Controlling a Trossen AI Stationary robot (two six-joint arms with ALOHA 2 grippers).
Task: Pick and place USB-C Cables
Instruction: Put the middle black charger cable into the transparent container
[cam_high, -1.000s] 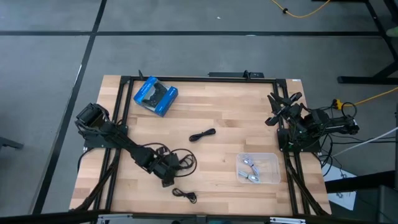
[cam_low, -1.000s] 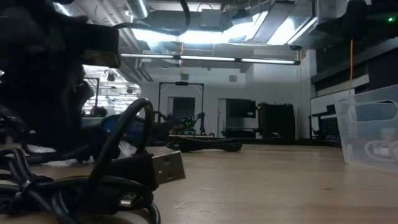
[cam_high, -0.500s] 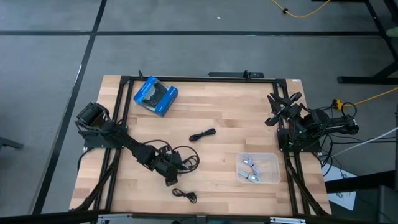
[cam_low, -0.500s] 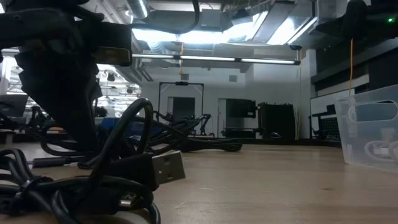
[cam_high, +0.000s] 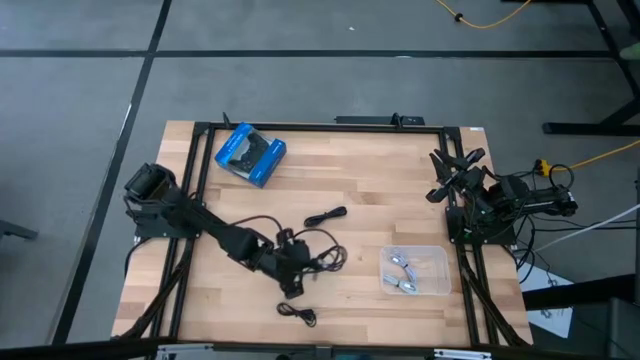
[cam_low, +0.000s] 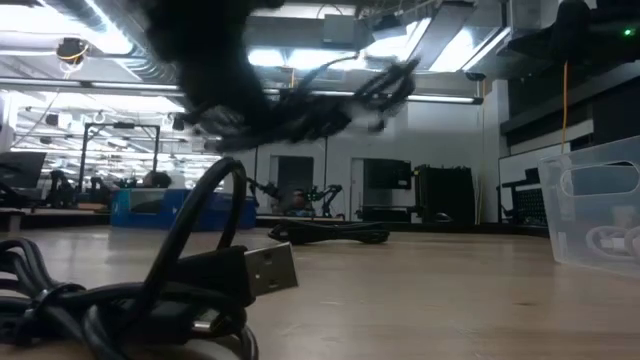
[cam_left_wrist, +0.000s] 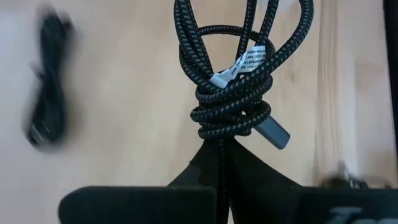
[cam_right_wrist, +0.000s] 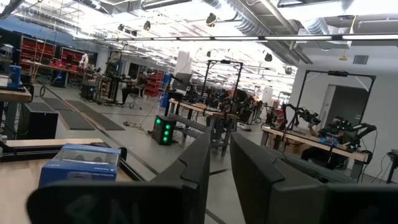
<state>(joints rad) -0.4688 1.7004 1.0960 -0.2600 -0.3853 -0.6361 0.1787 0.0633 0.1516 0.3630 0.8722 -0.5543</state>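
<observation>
My left gripper (cam_high: 296, 264) hangs over the table's middle front, shut on a black braided USB-C cable (cam_left_wrist: 233, 93) wound into a bundle with a white tag. In the low view this cable (cam_low: 300, 108) shows blurred, high above the wood. A second black cable (cam_high: 325, 215) lies at the table's middle. A third (cam_high: 297, 313) lies near the front edge and fills the low view's foreground (cam_low: 150, 300). Silvery cables (cam_high: 403, 272) lie in the clear tray (cam_high: 440, 262). My right gripper (cam_right_wrist: 221, 149) waits open at the right edge (cam_high: 452, 172). My left gripper pinches the black cable between its two fingers just below the wound knot of the bundle (cam_left_wrist: 221, 142). The fingers come from above, pointing down at the table. The loops spread out beyond the fingertips and the bundle is lifted clear of the wood.
A blue-and-black package (cam_high: 250, 153) lies at the far left. A black frame rail (cam_high: 320, 126) runs along the table's far edge. Bare wood lies between the held cable and the tray.
My left gripper has shut on the black bundle, risen and gone toward the table's right edge. The bundle has left the wood and travelled with it; in the low view it has moved from the table level up to the top of the picture.
</observation>
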